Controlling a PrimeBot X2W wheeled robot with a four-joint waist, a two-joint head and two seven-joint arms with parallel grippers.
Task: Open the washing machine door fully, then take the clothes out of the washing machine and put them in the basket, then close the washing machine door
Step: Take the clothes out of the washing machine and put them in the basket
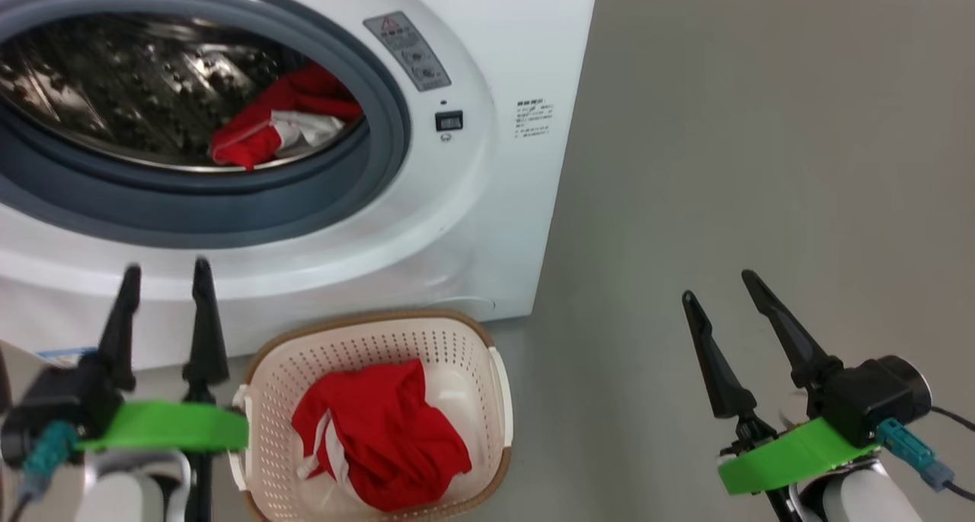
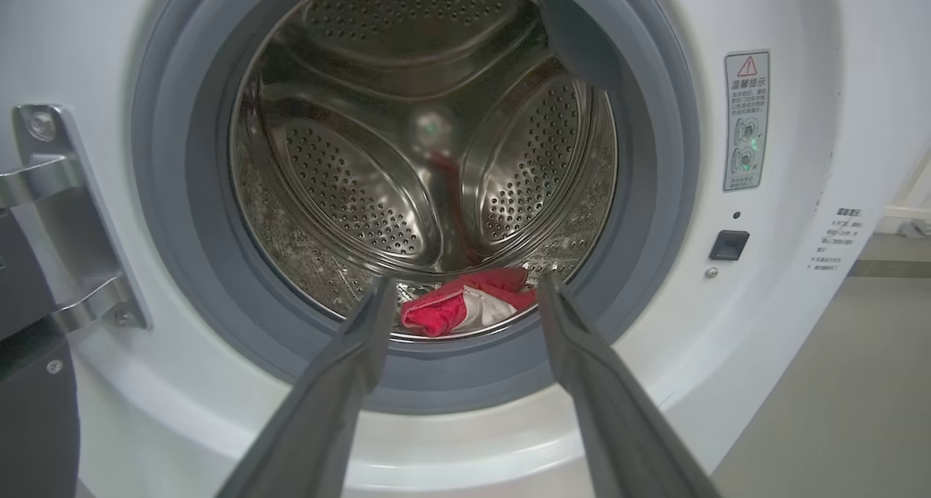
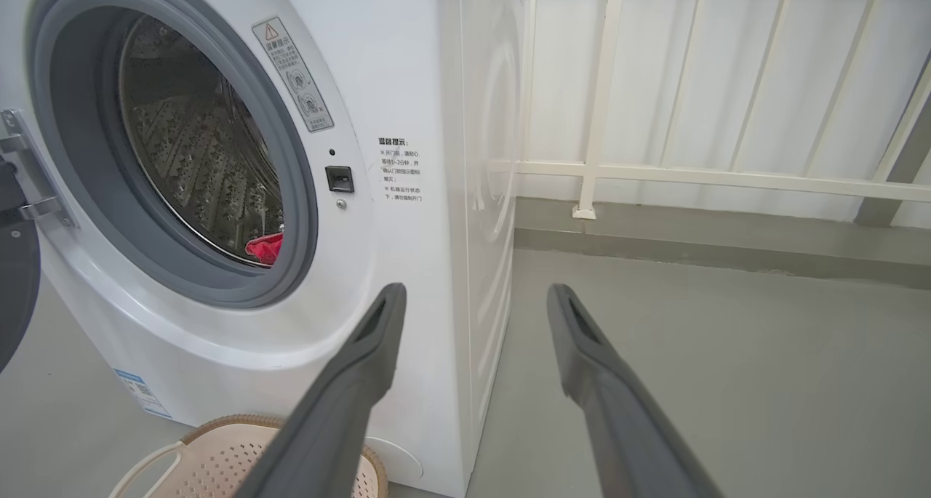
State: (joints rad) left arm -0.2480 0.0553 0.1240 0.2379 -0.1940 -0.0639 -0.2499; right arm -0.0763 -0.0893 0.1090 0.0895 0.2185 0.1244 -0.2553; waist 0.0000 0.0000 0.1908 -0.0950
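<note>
The white washing machine (image 1: 487,202) stands with its mouth uncovered. The washing machine door (image 3: 13,294) is swung out to the left on its metal hinge (image 2: 58,214). One red and white piece of the clothes (image 1: 278,129) lies at the front right of the steel drum (image 2: 436,156). More red clothes (image 1: 381,430) lie in the cream basket (image 1: 381,320) on the floor below the opening. My left gripper (image 1: 167,267) is open and empty in front of the machine, left of the basket, pointing at the drum garment (image 2: 465,305). My right gripper (image 1: 720,286) hangs open and empty over the floor to the right.
Grey floor (image 1: 762,164) stretches to the right of the machine. A white railing (image 3: 691,171) runs behind it. The door latch slot (image 1: 449,120) and a warning sticker (image 1: 407,49) sit right of the grey rubber ring (image 1: 228,217).
</note>
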